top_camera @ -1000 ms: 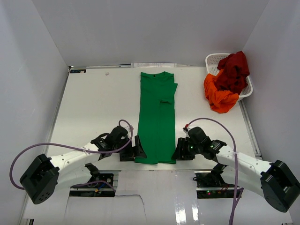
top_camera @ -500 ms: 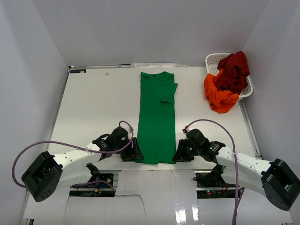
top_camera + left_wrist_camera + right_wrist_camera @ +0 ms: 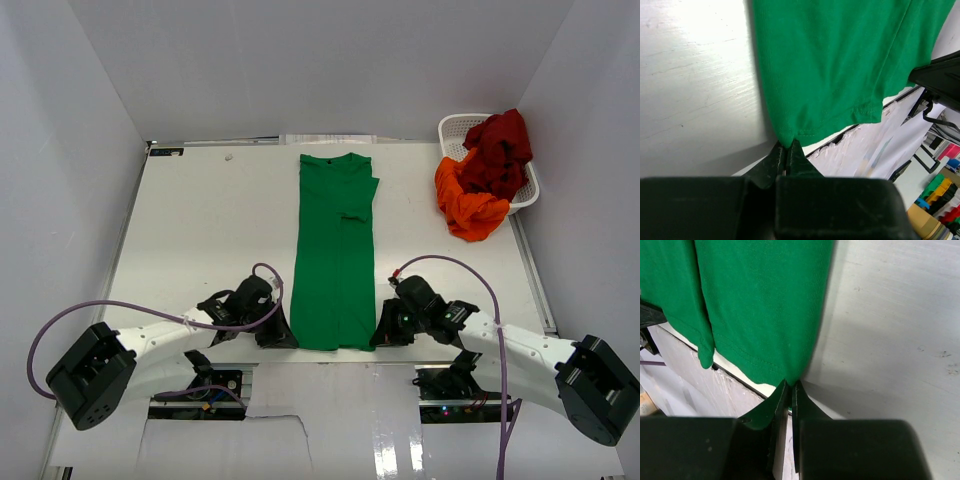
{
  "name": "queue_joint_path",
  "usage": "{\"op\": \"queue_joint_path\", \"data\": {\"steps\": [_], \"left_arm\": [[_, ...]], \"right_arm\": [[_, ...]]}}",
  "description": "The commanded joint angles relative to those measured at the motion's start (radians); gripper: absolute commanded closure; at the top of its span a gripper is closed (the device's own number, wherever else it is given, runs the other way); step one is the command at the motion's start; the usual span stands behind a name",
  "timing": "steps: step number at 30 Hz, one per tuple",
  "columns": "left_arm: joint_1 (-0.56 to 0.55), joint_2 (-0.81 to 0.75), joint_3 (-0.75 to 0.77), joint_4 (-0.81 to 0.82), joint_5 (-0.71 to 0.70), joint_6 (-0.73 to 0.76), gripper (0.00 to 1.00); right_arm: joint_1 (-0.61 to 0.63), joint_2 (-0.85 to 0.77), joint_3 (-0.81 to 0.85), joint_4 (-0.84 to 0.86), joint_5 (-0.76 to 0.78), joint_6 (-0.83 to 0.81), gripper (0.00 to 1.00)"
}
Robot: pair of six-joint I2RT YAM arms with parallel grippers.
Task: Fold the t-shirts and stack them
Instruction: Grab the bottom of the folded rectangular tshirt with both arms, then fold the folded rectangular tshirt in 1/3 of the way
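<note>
A bright green t-shirt (image 3: 337, 250) lies folded into a long strip down the middle of the table, collar at the far end. My left gripper (image 3: 285, 336) is shut on the strip's near left hem corner (image 3: 786, 139). My right gripper (image 3: 381, 333) is shut on the near right hem corner (image 3: 792, 381). Both corners sit at the table's near edge. An orange t-shirt (image 3: 466, 205) spills out of the basket at the far right, and a dark red t-shirt (image 3: 499, 150) is piled on top of it.
A white lattice basket (image 3: 459, 130) stands at the far right corner beside the right wall. The table's near edge (image 3: 850, 136) runs just under the green hem, with clutter below it. Purple cables (image 3: 120, 310) loop over both arms.
Both grippers have closed on the green hem's near corners. The shirt itself has not visibly moved.
</note>
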Motion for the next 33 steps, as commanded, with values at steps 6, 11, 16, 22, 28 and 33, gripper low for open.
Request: {"op": "queue_joint_path", "data": {"steps": [6,11,16,22,28,33], "left_arm": [[0.0,-0.051,0.077,-0.135,-0.021,0.036,1.0],[0.035,-0.021,0.227,-0.267,-0.058,0.107,1.0],[0.134,0.06,0.294,-0.198,-0.043,0.168,1.0],[0.22,0.224,0.454,-0.125,-0.049,0.211,1.0],[0.251,0.355,0.606,-0.117,-0.084,0.248,1.0],[0.276,0.444,0.732,-0.129,-0.105,0.268,1.0]], "right_arm": [[0.024,-0.03,0.151,-0.162,-0.003,-0.053,0.92],[0.024,0.018,0.317,-0.258,-0.01,-0.136,0.92],[-0.021,0.111,0.443,-0.286,0.058,-0.228,0.92],[-0.156,0.228,0.556,-0.283,0.055,-0.333,0.92],[-0.266,0.341,0.662,-0.272,0.04,-0.438,0.92],[-0.324,0.458,0.739,-0.251,0.027,-0.493,0.92]]}}
